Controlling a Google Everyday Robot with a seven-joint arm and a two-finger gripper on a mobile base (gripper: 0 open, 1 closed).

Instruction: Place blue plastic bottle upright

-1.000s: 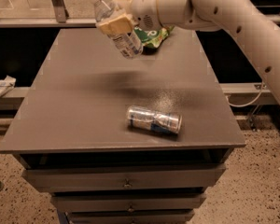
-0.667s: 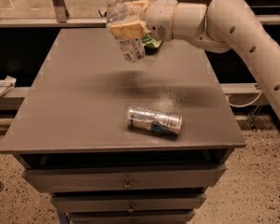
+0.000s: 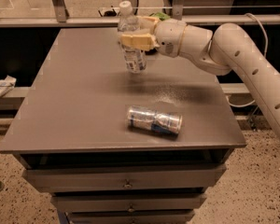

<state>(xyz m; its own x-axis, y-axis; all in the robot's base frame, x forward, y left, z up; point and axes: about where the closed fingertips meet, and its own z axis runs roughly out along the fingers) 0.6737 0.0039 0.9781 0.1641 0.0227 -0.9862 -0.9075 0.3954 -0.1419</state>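
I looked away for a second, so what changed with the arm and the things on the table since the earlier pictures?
The pincer, shut on the clear plastic bottle with white cap and blue label, turned it from tilted to nearly upright and carried it slightly rightward in the view and lower, above the grey table. The shiny silver-blue metal can stayed lying on its side.

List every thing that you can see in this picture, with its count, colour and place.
clear plastic bottle with white cap: 1, blue-white label, nearly upright in the gripper, above the table
shiny metal can: 1, silver-blue, lying on the table, front right
green pouch: 1, far edge, mostly hidden behind gripper
grey table with drawers: 1, centre
white crumpled thing: 1, left of table
gripper: 1, tan, shut on the bottle
robot arm: 1, white, from the right
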